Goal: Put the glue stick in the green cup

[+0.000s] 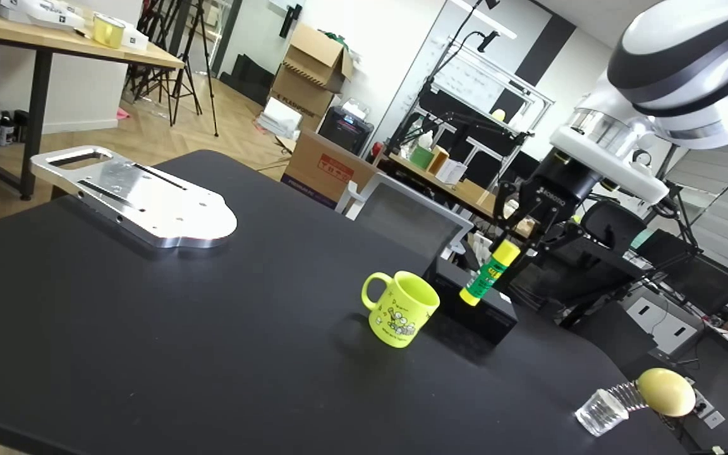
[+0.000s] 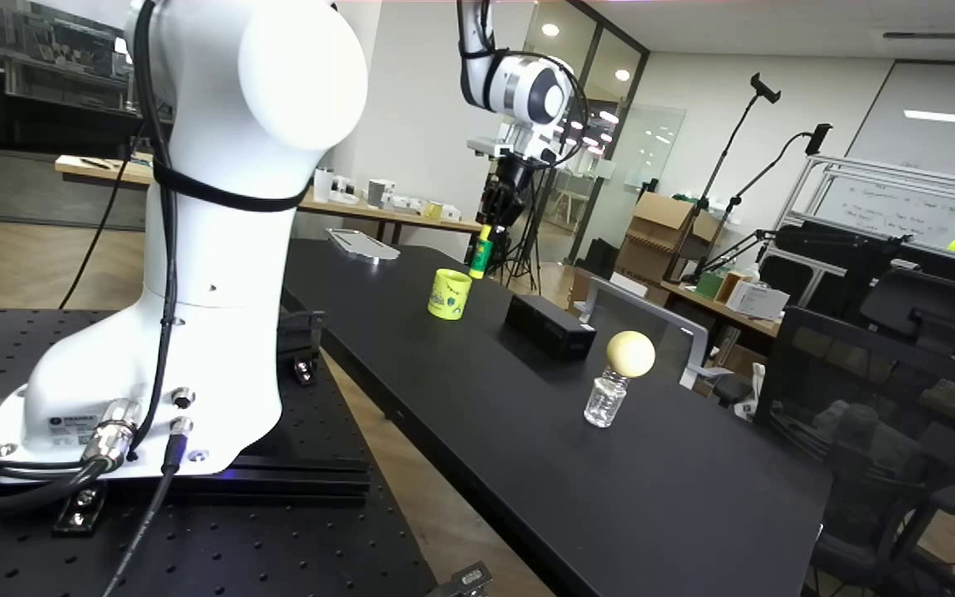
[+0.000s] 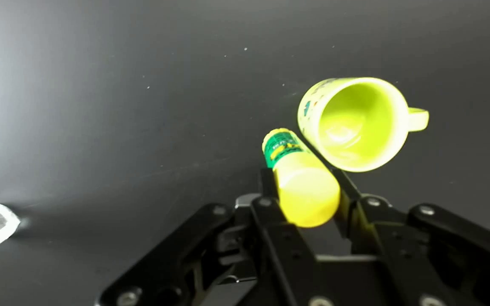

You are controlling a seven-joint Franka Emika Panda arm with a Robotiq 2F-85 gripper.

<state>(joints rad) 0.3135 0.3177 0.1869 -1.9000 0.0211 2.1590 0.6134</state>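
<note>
The gripper [image 3: 306, 187] pinches the longer yellow end of the glue stick [image 1: 489, 274] from both sides, its jaws apart only by the stick between them. The stick is up off the table [image 1: 212, 354], roughly upright, its lower end just beside the green cup [image 1: 402, 316] and outside the rim. The cup stands upright, handle away from the stick. On the stick's side a black box [image 2: 550, 326] sits near, toward the long edge. Past the box, well apart, a pale yellow ball [image 2: 631, 354] tops a clear base [image 2: 604, 402]. On the handle side, dark tabletop stretches to a metal plate [image 1: 190, 212] at the end edge; I cannot tell whether it overhangs. Beyond the long edge stands a mesh-backed chair [image 1: 402, 221].
</note>
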